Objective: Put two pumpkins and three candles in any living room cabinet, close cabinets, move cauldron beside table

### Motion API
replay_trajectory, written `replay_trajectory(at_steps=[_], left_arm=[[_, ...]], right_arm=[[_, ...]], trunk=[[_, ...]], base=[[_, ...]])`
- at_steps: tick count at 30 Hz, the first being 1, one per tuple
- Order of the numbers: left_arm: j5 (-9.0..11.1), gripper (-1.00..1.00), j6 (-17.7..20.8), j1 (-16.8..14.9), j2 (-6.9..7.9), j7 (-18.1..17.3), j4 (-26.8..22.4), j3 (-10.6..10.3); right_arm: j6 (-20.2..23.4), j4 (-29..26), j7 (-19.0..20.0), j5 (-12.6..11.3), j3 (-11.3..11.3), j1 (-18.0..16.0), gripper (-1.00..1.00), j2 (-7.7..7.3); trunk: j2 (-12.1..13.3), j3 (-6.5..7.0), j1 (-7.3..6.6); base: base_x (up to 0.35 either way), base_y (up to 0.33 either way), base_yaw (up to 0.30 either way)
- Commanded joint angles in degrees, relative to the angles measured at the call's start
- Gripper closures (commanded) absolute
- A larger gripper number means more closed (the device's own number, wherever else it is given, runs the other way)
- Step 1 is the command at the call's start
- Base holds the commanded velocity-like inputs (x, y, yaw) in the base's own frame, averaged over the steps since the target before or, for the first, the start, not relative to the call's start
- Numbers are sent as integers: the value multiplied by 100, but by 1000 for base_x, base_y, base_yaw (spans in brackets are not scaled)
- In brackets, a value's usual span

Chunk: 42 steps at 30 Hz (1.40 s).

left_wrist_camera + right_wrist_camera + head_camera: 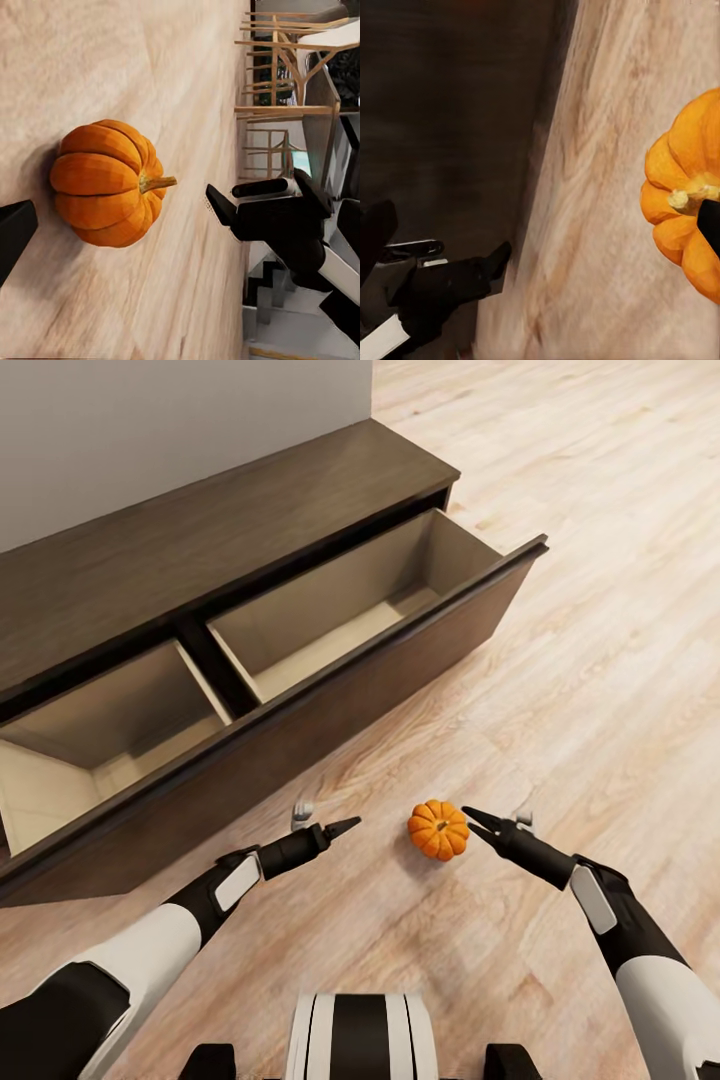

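Lying at lower centre, the pumpkin (438, 829) is flanked by the right gripper (482, 822), jaws open; a glancing contact could roll it away.

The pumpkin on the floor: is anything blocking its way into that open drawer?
Nothing visible does. The pumpkin sits on bare wood floor, and the cabinet drawer stands pulled out and looks empty. Only its raised dark front panel lies between them, so the pumpkin must be lifted over it.
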Motion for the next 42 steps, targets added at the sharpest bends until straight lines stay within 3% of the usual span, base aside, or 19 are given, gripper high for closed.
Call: replay_trajectory(at_steps=[1,11,42], left_arm=[[0,-100,0,0,3,-1,1,6],[-18,-100,15,0,-50,6,2,-20],[-21,-100,-1,4,-48,-63,-57,-11]], right_arm=[[4,-74,-2,0,0,0,-100,3],[32,-259,-62,10,-1,0,-100,0],[51,-497,4,-26,-1,0,-100,-13]], trunk=[[-2,-23,2],[-15,-229,28],[-56,-680,108]], base=[[0,0,0],[0,0,-28],[0,0,-193]])
